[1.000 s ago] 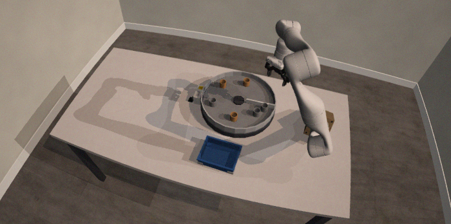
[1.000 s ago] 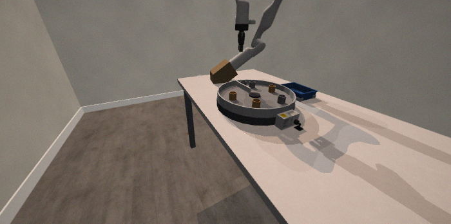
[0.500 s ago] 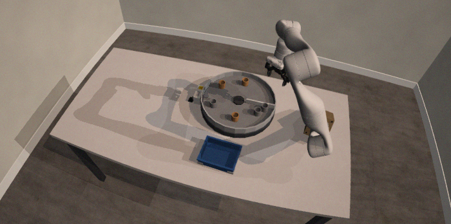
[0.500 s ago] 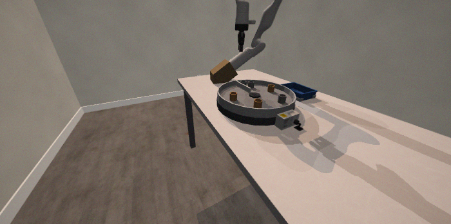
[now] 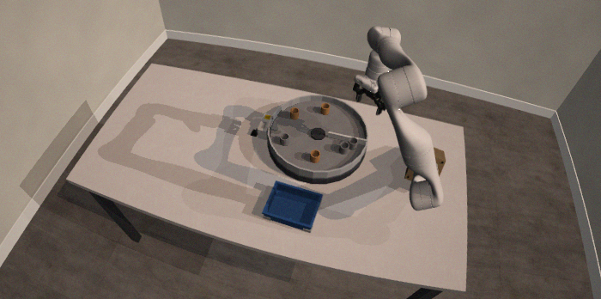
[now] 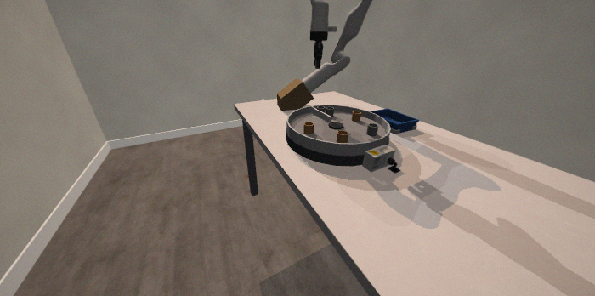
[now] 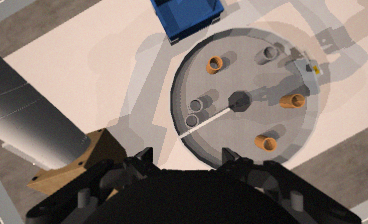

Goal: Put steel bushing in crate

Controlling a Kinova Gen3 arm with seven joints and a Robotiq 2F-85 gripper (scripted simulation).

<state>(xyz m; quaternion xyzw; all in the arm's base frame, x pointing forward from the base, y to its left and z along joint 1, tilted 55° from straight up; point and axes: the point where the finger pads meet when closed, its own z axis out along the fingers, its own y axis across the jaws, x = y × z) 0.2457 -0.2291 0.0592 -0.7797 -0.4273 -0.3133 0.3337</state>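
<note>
The round grey turning table (image 5: 318, 173) (image 6: 324, 148) (image 7: 175, 95) holds three steel bushings and three brass ones. One steel bushing (image 5: 283, 138) (image 6: 372, 129) (image 7: 270, 52) stands alone. Two more steel bushings (image 5: 343, 147) (image 5: 353, 143) (image 6: 321, 109) (image 7: 196, 105) (image 7: 191, 120) stand close together by the white divider bar. The brass bushings (image 5: 294, 112) (image 5: 325, 108) (image 5: 315, 156) (image 7: 215, 64) are spread around the hub. The blue crate (image 5: 292, 207) (image 6: 395, 119) (image 7: 187, 15) is empty, beside the turning table. My gripper (image 5: 369, 100) (image 6: 317, 63) (image 7: 187, 155) is open and empty, high above the table's rim on the side opposite the crate.
A small grey control box (image 5: 266, 121) (image 6: 376, 157) (image 7: 307, 75) with a yellow label is fixed to the turning table's side. The arm's brown base block (image 5: 440, 160) (image 6: 294, 94) (image 7: 80, 165) sits at the table edge. A black hub (image 5: 318, 133) marks the disc's centre.
</note>
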